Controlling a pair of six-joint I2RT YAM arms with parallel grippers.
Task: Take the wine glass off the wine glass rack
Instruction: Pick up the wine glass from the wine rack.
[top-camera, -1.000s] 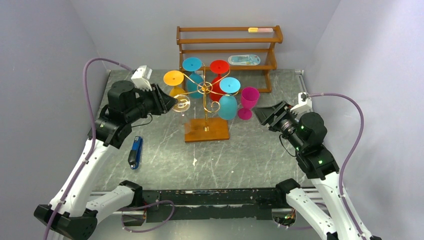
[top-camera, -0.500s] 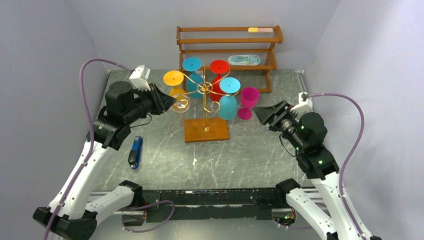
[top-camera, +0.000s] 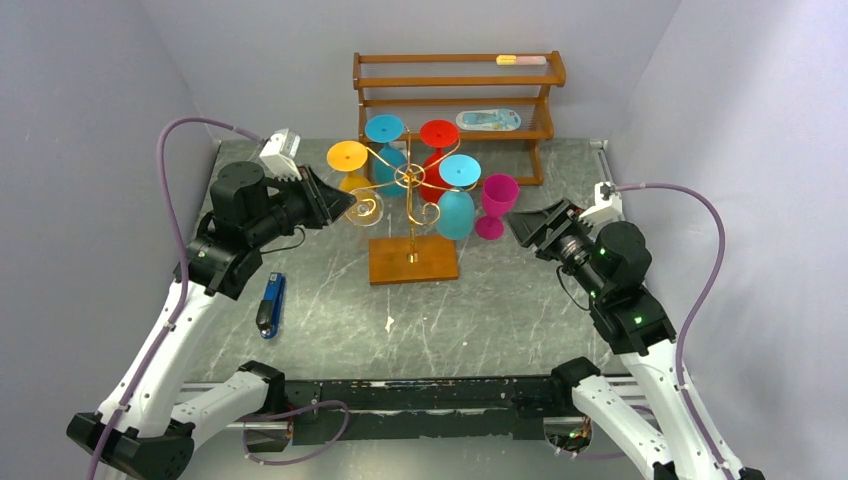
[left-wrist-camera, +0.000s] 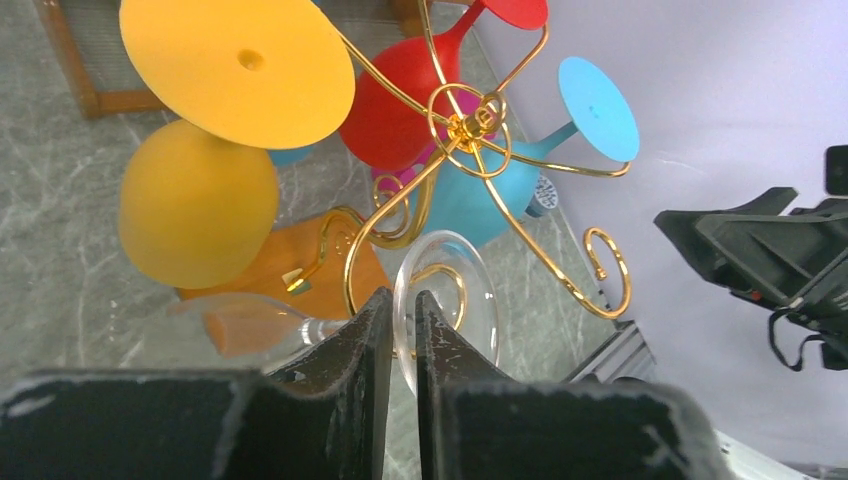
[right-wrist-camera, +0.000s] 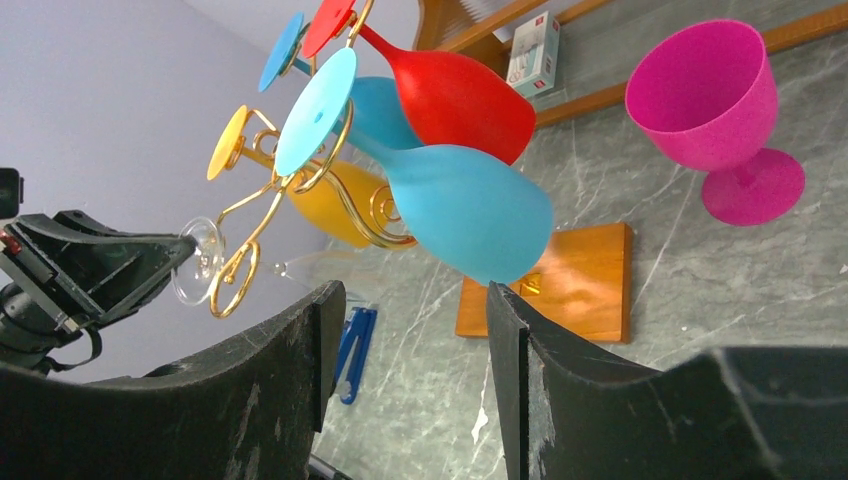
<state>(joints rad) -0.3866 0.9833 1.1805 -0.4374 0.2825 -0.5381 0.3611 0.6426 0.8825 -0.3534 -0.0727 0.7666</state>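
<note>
The gold wine glass rack (top-camera: 410, 178) stands on its square wooden base (top-camera: 413, 262) mid-table, with yellow (top-camera: 348, 158), blue (top-camera: 456, 205) and red (top-camera: 438, 135) glasses hanging on it. My left gripper (top-camera: 346, 206) is shut on the foot rim of a clear wine glass (top-camera: 366, 208) at the rack's left scroll arm. In the left wrist view the fingers (left-wrist-camera: 365, 330) pinch the clear foot (left-wrist-camera: 460, 290), the bowl (left-wrist-camera: 235, 322) lies to the left, and a gold curl (left-wrist-camera: 352, 250) sits by the stem. My right gripper (top-camera: 520, 228) is open and empty, right of the rack.
A magenta glass (top-camera: 497, 203) stands upright on the table right of the rack. A blue tool (top-camera: 271, 304) lies at the left. The three-tier wooden shelf (top-camera: 455, 100) stands at the back with small items on it. Grey walls close both sides.
My left gripper has barely moved but has now closed on the clear glass by the scroll arm. The right arm has barely moved.
</note>
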